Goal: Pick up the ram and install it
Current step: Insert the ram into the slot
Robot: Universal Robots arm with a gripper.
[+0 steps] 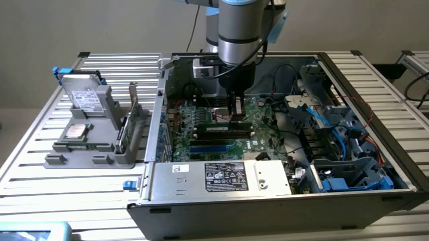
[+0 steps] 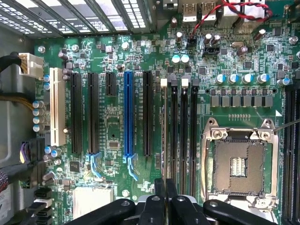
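Observation:
The ram [image 2: 164, 131] shows edge-on as a thin strip standing in the memory slot nearest the long black expansion slots of the green motherboard [image 2: 112, 122]. Its end runs straight into the seam between the fingertips of my gripper [image 2: 164, 187], which is shut on its top edge. In the exterior view the gripper [image 1: 236, 119] points straight down into the open computer case [image 1: 375, 100], with the ram [image 1: 224, 127] lying along the slot row just under the fingertips.
Three empty memory slots [image 2: 184, 131] lie beside the ram, then the open processor socket [image 2: 238, 164]. Blue and black cables [image 1: 322, 115] crowd the case on the exterior view's right. A power supply [image 1: 221, 176] sits at the front. A grey holder [image 1: 94, 135] with parts stands outside the case.

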